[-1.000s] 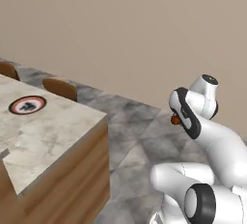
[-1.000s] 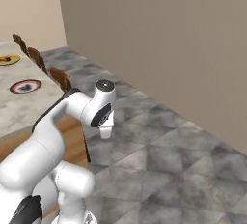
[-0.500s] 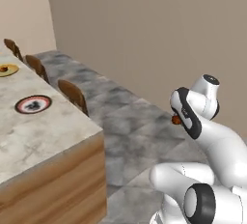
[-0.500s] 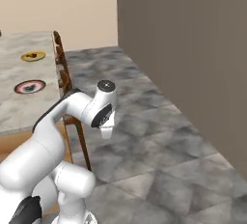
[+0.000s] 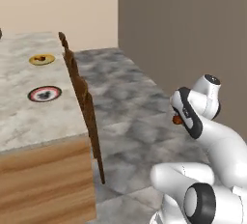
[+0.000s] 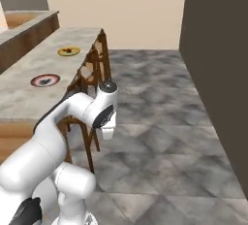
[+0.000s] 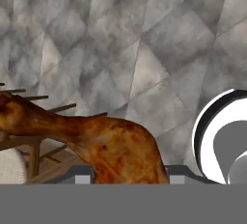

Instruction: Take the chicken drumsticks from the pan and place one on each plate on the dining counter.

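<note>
My gripper [image 6: 107, 133] is shut on a reddish-brown chicken drumstick [image 7: 116, 146], held over the floor tiles close to the arm; a sliver of the meat [image 5: 177, 119] peeks out beside the hand. To the left runs the dining counter [image 5: 29, 121] with its beige stone top and wood sides. A red-rimmed plate [image 5: 44, 93] [image 6: 45, 80] lies nearer, and a yellow plate [image 5: 42, 59] [image 6: 69, 51] sits farther along. Both plates are well to the left of the gripper. The pan is out of view.
Wooden chairs [image 5: 86, 100] [image 6: 94, 66] line the counter's floor side, between arm and plates. A dark wall [image 6: 218, 49] rises on the right. Grey tiled floor [image 6: 160, 103] stretches ahead. Another wood-sided counter [image 6: 26, 25] stands far left.
The whole picture has swung as the base turned: the counter now runs lengthwise and both plates show. The arm keeps its pose, still gripping the drumstick.
</note>
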